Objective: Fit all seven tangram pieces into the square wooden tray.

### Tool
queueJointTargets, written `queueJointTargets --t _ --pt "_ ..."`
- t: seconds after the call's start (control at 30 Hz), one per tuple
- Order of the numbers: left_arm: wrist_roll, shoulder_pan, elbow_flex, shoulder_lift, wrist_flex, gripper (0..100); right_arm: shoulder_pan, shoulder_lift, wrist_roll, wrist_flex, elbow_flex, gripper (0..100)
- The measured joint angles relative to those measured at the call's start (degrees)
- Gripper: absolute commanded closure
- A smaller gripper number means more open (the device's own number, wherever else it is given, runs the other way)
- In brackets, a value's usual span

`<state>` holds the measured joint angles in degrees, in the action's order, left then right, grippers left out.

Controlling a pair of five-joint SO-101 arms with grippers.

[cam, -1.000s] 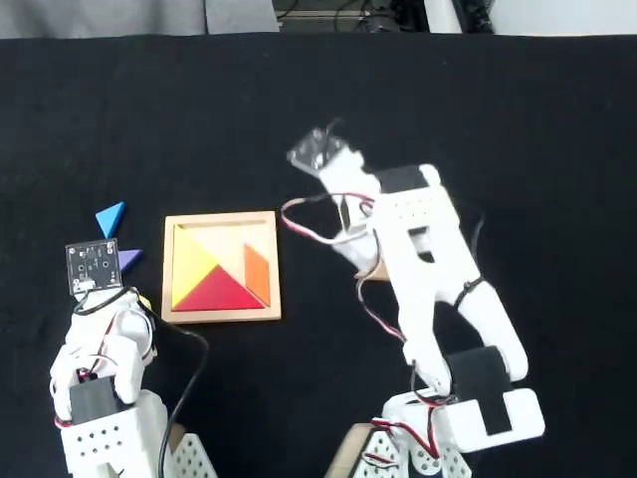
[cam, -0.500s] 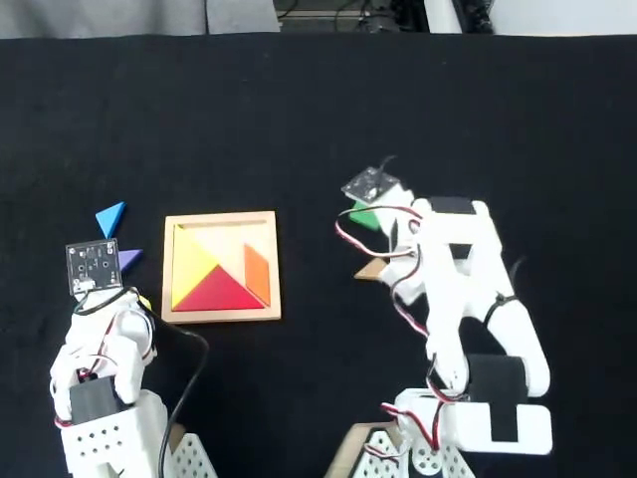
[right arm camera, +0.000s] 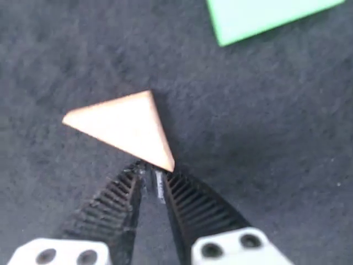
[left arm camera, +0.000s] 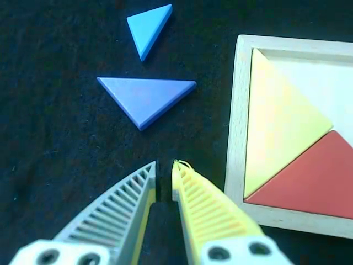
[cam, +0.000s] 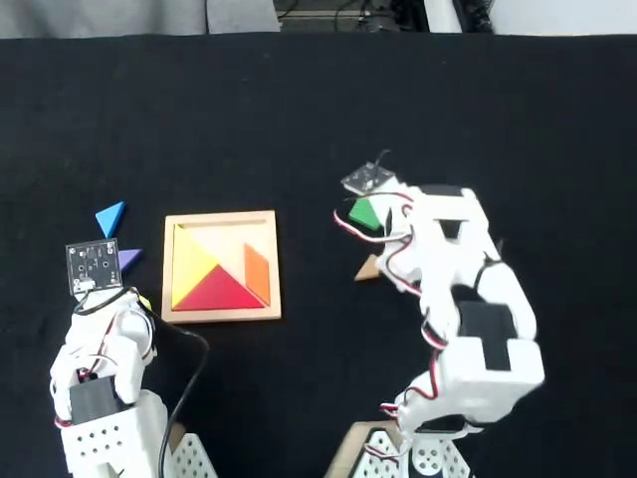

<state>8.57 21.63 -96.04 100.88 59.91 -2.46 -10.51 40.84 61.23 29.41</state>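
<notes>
The black table [cam: 299,110] carries everything, with the square wooden tray [cam: 221,216] out toward its 9 o'clock side. Three pieces sit in the tray: a yellow triangle [cam: 191,267], a red triangle [cam: 221,292] and an orange parallelogram [cam: 257,274]; the rest of its floor is bare.

At 3 o'clock from the tray, well apart, lies the green piece [cam: 365,214], with the tan triangle [right arm camera: 124,127] just beside it. The purple triangle [left arm camera: 146,96] is at the tray's 9 o'clock, the blue triangle [left arm camera: 149,25] at 10.

The right gripper [right arm camera: 150,176] is nearly closed and holds nothing, its tips at one corner of the tan triangle. The left gripper [left arm camera: 164,168], also a bare slit and empty, hangs beside the tray's rim.

I'd say the tan triangle is next. The jaws must spread to straddle it before pinching.
</notes>
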Motion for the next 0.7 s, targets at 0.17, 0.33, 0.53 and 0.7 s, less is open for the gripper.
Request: queueJointTargets --t 0.17,0.33,0.53,0.7 --pt "0.00 0.00 0.00 0.00 0.00 93 0.35 -5.98 -2.46 0.18 -7.21 98.7" --pt "0.00 0.00 0.00 0.00 0.00 93 1.76 -7.74 -4.48 0.70 -11.34 98.7" --pt "0.00 0.00 0.00 0.00 0.00 93 3.78 -7.91 -4.92 0.62 -15.74 98.8" --pt "0.00 0.00 0.00 0.00 0.00 93 4.66 -7.82 -5.01 1.05 -17.76 98.7"
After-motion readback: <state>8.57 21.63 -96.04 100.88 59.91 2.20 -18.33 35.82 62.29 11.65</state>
